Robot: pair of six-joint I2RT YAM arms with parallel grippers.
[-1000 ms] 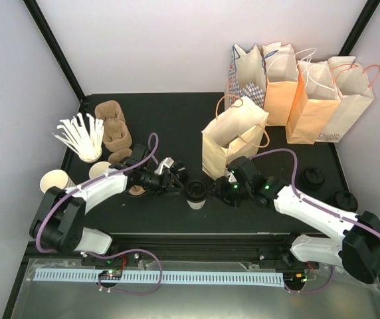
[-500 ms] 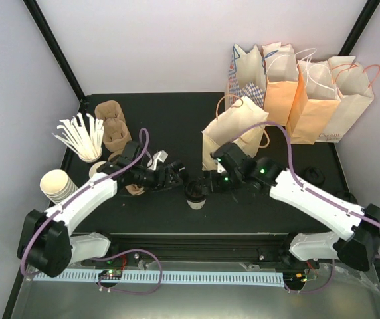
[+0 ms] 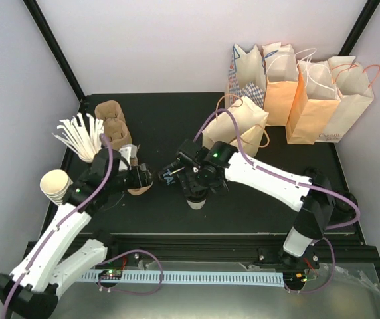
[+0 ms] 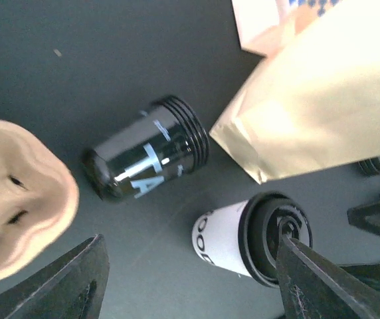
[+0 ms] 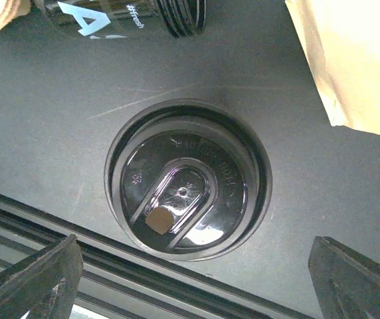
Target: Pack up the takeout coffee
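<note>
The takeout coffee [image 4: 220, 242] is seen upright on the table [image 5: 57, 133], its long axis vertical; its black lid [image 5: 183, 193] is found directly beneath the right gripper [image 5: 195, 244], centred between fingers spread wide with nothing held; the right arm is judged the nearer, and a straight descent is called for; the left gripper [image 4: 190, 244], likewise spread wide and empty, is set off to the cup's left; "OO" is read on the white cup, "TA" and "#fresh" on the black cup [image 4: 147, 156] lying on its side; the lid's embossing cannot be made out.

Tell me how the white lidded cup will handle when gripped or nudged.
The white cup looks like paper, so a hard squeeze would probably dent it. Standing on its narrower base, it may tip if pushed near the black lid.
</note>
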